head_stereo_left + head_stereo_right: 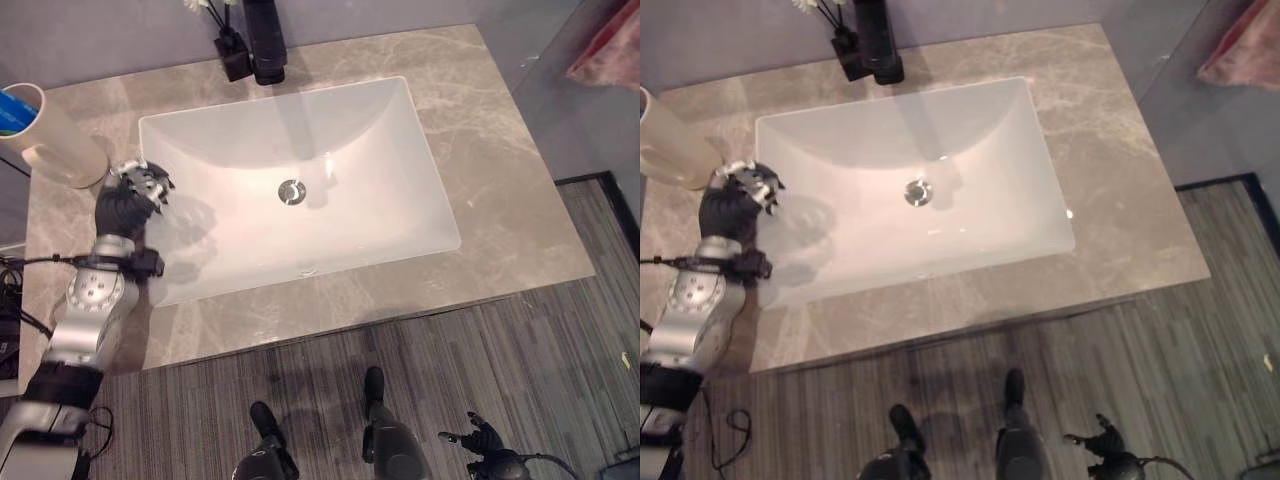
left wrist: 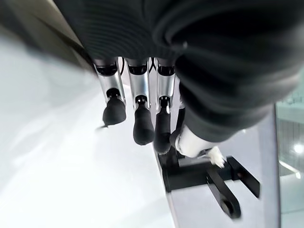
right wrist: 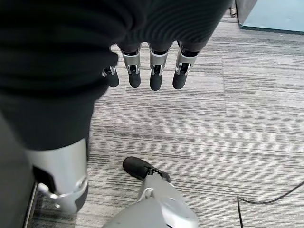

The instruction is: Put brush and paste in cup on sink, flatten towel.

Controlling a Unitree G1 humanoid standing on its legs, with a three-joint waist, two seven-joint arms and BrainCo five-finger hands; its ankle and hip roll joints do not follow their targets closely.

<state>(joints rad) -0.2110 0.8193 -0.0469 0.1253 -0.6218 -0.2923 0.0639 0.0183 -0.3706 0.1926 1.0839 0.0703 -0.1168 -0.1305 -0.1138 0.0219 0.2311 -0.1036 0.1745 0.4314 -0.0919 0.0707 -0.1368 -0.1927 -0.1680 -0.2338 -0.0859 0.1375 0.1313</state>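
Counter [image 1: 480, 130]: grey-brown marbled stone slab, polished, rectangular, seen from above.

Sink [image 1: 400, 200]: white rectangular basin set into the counter, smooth glazed walls, round metal drain [image 1: 291, 191] at centre. Black faucet [image 1: 265, 40] at the back rim, small dark vase [image 1: 232, 55] with white flowers just beside it.

Cup [image 1: 55, 135]: cream, cylindrical, matte, on the counter's back left corner; something blue sits inside at the rim, probably the brush or paste, cannot tell which. Towel pinkish-red, beyond the counter on the right.

Left robot hand [image 1: 135, 195]: above the basin's left edge, near the cup, not touching it. Fingers loosely curled, holding nothing; the hand is moving quickly.

Right robot hand [image 1: 478, 440]: hanging low over the striped floor, fingers relaxed and apart, idle.
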